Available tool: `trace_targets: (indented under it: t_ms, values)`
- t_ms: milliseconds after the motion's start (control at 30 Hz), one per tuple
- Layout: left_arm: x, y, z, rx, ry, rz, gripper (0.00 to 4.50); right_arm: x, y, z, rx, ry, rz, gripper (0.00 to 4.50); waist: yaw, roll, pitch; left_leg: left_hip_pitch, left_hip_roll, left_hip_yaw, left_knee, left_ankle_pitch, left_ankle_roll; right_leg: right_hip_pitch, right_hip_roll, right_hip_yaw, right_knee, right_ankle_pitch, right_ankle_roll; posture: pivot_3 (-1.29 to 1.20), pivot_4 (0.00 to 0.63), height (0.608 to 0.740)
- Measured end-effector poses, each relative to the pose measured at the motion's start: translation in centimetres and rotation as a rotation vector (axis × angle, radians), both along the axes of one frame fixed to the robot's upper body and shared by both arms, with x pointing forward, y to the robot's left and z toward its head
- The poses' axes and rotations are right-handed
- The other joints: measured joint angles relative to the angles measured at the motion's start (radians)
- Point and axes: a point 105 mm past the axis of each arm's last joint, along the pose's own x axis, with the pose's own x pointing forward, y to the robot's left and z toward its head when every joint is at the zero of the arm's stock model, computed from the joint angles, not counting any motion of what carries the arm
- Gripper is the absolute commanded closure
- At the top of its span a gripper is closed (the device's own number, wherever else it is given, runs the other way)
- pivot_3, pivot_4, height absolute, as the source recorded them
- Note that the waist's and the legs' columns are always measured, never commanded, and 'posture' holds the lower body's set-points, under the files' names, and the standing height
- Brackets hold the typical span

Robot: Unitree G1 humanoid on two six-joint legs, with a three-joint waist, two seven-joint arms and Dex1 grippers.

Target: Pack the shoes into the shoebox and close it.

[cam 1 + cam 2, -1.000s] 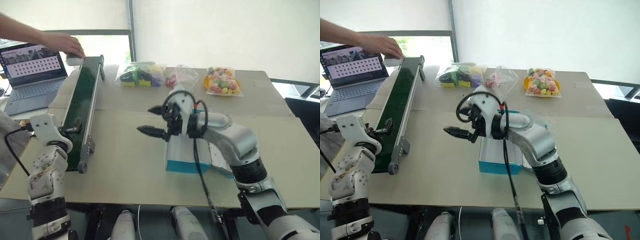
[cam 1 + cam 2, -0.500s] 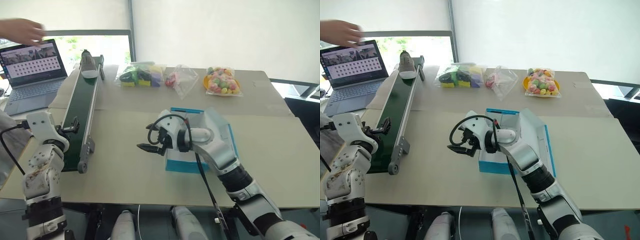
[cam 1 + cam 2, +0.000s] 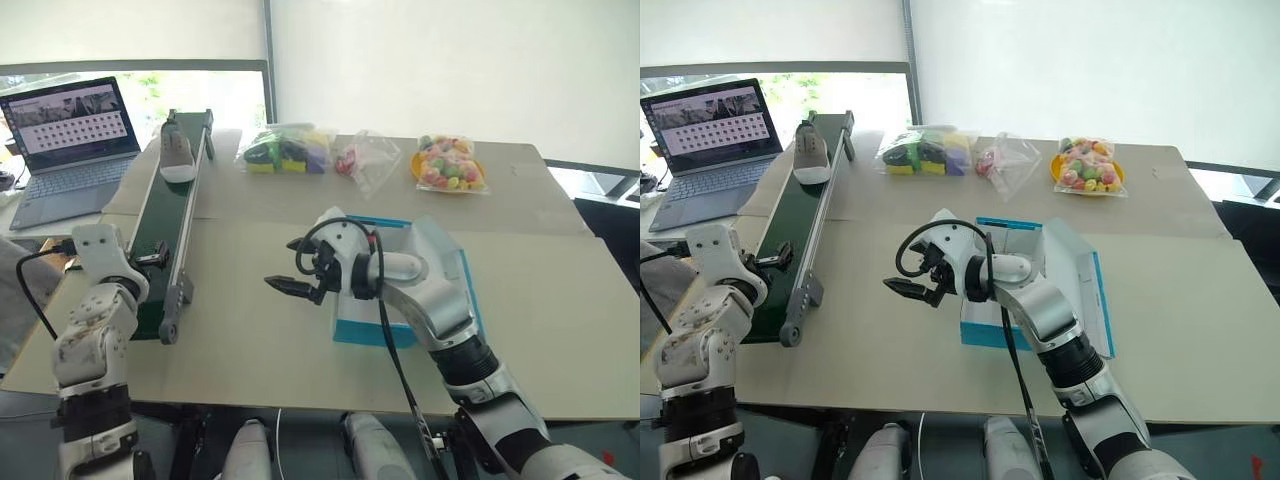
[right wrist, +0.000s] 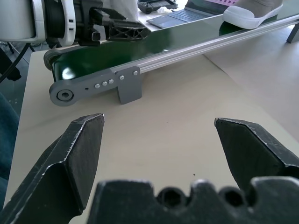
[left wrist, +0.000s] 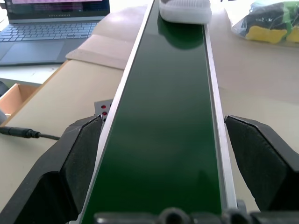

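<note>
Left eye view: right claw (image 3: 290, 284) wide, level.

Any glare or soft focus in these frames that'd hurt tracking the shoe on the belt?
Left eye view: bright window behind the laptop is blown out; the shoe on the conveyor belt reads clearly. Left wrist view: the belt's glossy green surface mirrors the shoe's sole, and the near fingers look soft. Right wrist view: a glare spot sits on the belt's end by the roller.
</note>
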Motion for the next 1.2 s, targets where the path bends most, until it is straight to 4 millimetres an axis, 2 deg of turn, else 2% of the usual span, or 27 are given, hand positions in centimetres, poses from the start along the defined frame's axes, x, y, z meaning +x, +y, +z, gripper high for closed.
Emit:
trace_targets:
  t_ms: [333,467,767,967,1200]
  values:
    - [0.1,-0.3,-0.6,0.016,0.043,-0.005,0.0,0.0,0.0,0.0,0.0,0.004,-0.002,0.05,0.0,0.0,0.0,0.0,0.0,0.0,0.0,0.0,0.0,0.0,0.0,0.0,0.0,0.0,0.0,0.0,0.15,0.709]
    - [0.1,-0.9,-1.7,0.021,0.094,-0.021,0.0,0.1,0.0,0.0,0.001,0.002,-0.01,0.05,0.0,0.0,0.0,0.0,0.0,0.0,0.0,0.0,0.0,0.0,0.0,0.0,0.0,0.0,0.0,0.0,0.15,0.709]
    - [0.2,-0.9,-2.5,0.023,0.141,-0.019,0.0,0.2,-0.1,0.1,0.007,-0.002,-0.023,0.05,0.0,0.0,0.0,0.0,0.0,0.0,0.0,0.0,0.0,0.0,0.0,0.0,0.0,0.0,0.0,0.0,0.15,0.709]
    - [0.7,-1.4,-2.5,0.026,0.15,-0.037,0.0,0.1,-0.1,1.2,0.047,-0.027,-0.032,0.05,0.0,0.0,0.0,0.0,0.0,0.0,0.0,0.0,0.0,0.0,0.0,0.0,0.0,0.0,0.0,0.0,0.15,0.709]
    - [0.8,-2.0,-2.9,0.032,0.17,-0.065,0.0,0.1,0.0,1.6,0.062,-0.037,-0.042,0.05,0.003,0.0,0.0,0.0,0.0,0.0,0.0,0.0,0.0,0.0,0.0,0.0,0.0,0.0,0.0,0.0,0.15,0.709]
